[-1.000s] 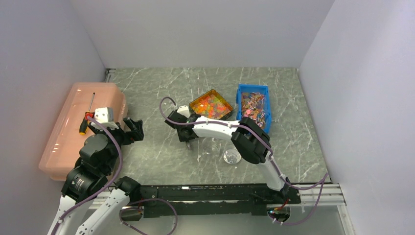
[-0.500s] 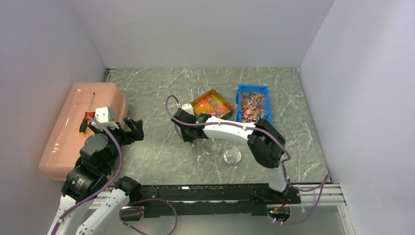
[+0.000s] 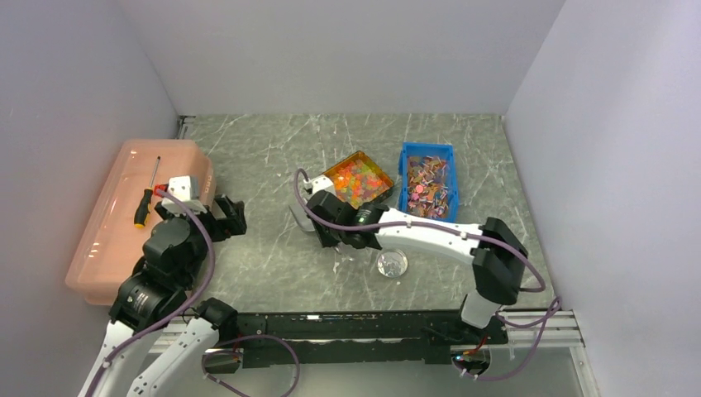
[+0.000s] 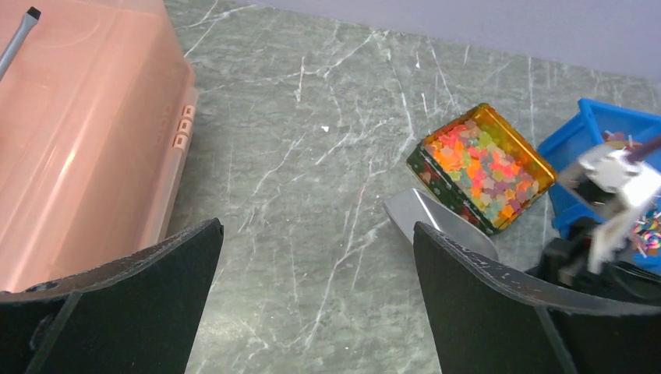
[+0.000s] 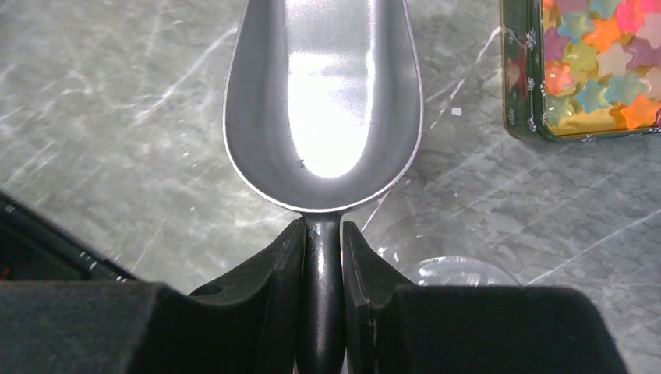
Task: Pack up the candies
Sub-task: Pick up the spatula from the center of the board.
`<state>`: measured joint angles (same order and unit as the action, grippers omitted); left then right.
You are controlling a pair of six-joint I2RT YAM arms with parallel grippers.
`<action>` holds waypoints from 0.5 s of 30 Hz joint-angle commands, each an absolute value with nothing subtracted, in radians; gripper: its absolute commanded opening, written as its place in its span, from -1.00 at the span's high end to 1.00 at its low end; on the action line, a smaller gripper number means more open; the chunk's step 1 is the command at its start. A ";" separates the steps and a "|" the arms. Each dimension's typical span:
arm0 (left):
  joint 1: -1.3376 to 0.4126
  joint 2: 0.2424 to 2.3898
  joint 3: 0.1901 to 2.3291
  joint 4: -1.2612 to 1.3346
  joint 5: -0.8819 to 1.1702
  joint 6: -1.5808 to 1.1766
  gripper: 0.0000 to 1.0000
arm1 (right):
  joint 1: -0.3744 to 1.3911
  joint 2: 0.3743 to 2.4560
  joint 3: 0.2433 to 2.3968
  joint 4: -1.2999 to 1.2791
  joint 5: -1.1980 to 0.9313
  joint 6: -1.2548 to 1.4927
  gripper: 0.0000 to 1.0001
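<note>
Our right pincer (image 5: pixel 322 234) grasps the silver metal scoop (image 5: pixel 323 101) by its handle, left of the tiny glossy multicoloured candies (image 5: pixel 596 62); our left pincer (image 4: pixel 316 234) is released.

Lab test booth (plain white walls (image 3: pixel 331 50), bolted rail (image 3: pixel 546 331)).

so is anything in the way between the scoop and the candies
Nothing visible. The right gripper holds the empty scoop, and only bare table lies between its bowl and the candies in the open tin.
</note>
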<state>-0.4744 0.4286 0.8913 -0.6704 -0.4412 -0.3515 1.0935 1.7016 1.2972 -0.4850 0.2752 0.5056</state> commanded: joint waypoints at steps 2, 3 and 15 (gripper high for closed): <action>-0.469 0.487 0.903 -0.651 -0.416 -0.329 -0.98 | 1.133 1.552 1.284 -0.432 0.285 0.415 1.00; -0.469 0.491 0.902 -0.650 -0.411 -0.327 -0.98 | 1.136 1.528 1.275 -0.434 0.278 0.405 1.00; -0.469 0.597 0.909 -0.626 -0.246 -0.306 -0.98 | 1.202 1.284 1.157 -0.448 0.192 0.279 1.00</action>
